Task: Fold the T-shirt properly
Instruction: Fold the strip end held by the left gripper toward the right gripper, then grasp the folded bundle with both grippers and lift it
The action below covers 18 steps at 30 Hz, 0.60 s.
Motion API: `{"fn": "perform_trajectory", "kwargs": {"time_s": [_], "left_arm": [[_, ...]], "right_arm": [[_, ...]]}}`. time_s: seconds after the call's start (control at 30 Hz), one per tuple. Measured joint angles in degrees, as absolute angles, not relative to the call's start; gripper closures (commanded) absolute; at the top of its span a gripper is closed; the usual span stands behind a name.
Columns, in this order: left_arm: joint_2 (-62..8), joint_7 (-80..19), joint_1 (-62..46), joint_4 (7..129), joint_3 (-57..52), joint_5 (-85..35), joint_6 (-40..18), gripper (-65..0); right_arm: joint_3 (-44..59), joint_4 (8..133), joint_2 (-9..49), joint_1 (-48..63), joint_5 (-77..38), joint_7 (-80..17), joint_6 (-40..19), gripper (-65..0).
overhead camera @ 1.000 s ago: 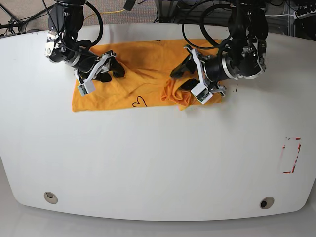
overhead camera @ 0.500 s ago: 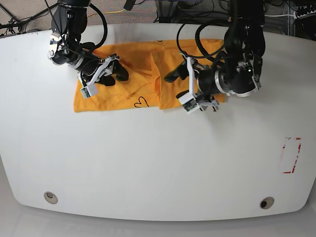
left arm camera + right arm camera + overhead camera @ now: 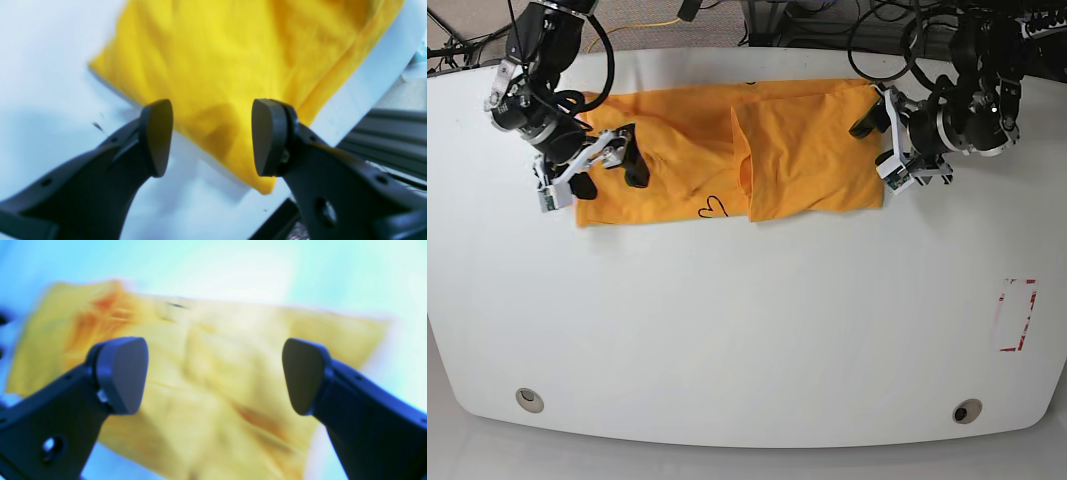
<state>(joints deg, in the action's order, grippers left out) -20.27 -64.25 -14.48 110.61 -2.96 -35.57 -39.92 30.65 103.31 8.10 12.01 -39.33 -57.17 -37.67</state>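
The orange-yellow T-shirt (image 3: 797,150) lies flat along the far side of the white table (image 3: 747,330). A fold edge runs down its middle, and a small heart outline (image 3: 712,207) shows near the front hem. My left gripper (image 3: 873,145) hovers at the shirt's right edge, open and holding nothing. In the left wrist view its fingers (image 3: 156,136) frame a corner of the T-shirt (image 3: 227,60) without touching it. My right gripper (image 3: 609,178) stands wide open over the shirt's left end. The blurred right wrist view shows the T-shirt (image 3: 233,350) between the spread fingers (image 3: 123,373).
A red-marked rectangle (image 3: 1017,315) sits near the table's right edge. Two round fittings (image 3: 529,400) (image 3: 967,411) lie near the front edge. Cables and frames crowd the space beyond the far edge.
My left gripper has drawn back right, from the shirt's middle to its right edge, leaving the right half laid flat. My right gripper has opened wider and shifted left.
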Motion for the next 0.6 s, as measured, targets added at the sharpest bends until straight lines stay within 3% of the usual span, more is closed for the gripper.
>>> {"fn": "perform_trajectory", "kwargs": {"time_s": [0.13, 0.37, 0.6], "left_arm": [[-19.53, -61.73, -16.36, 108.38, -2.59, -30.26, -39.94, -33.8], [-16.73, -61.84, -16.36, 105.34, -2.96, -22.85, -39.92, -33.8], [-16.71, -61.65, -16.19, 105.30, -3.01, -22.92, -39.92, -33.8]], "right_arm": [[36.60, 97.01, 8.91, 11.14, -42.59, -57.25, -38.85, -61.2], [39.55, 82.98, 15.29, 9.23, -47.59, -59.02, -39.13, -61.2], [36.93, 80.90, 13.87, 7.79, -47.00, -57.84, -39.03, -61.2]]}}
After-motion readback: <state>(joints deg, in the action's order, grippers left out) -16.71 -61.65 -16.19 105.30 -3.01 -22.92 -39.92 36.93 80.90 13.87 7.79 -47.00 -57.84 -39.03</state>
